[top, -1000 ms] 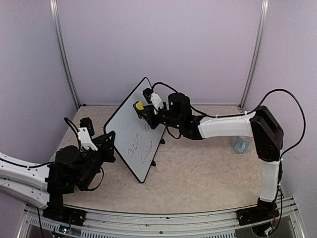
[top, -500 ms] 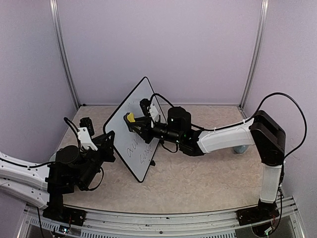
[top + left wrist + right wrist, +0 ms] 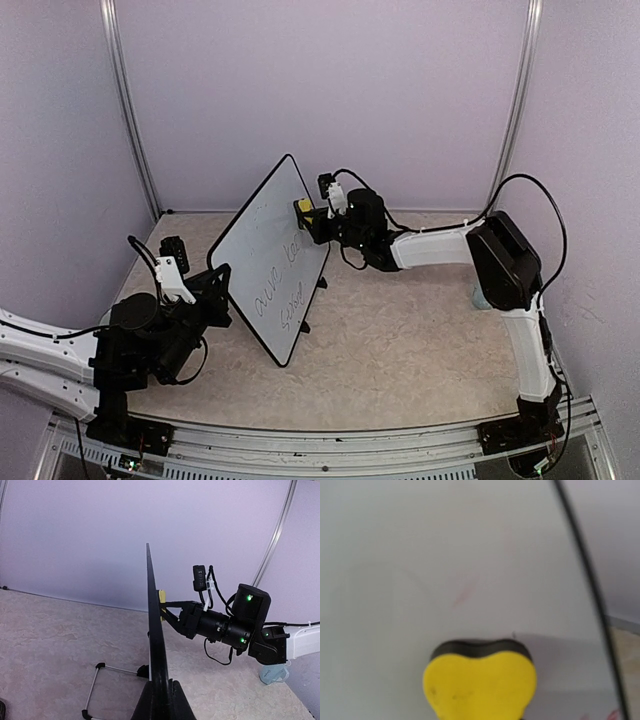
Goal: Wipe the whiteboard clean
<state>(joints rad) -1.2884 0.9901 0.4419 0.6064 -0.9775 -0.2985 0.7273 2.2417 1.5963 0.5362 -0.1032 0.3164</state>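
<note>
**Eraser [image 3: 303, 206] on the whiteboard [image 3: 270, 262], writing below it**

The whiteboard stands tilted on its black feet on the counter [image 3: 400, 340], a little toward 9 o'clock of centre. The left jaws are clamped on its frame at the board's 8 o'clock edge. From the left wrist, the board runs edge-on straight up out of them. Over at the board's 1 o'clock edge, the right jaws are closed on the yellow eraser, its face flat against the white surface just inside the frame. The right wrist camera has the eraser at 6 o'clock, with bare board above it and faint reddish smears. Dark handwriting [image 3: 280, 290] sits across the lower half, toward 5 o'clock, apart from the eraser. A pale blue thing [image 3: 483, 293] lies at the counter's 3 o'clock side, partly hidden by the right arm and too small to name.
</note>
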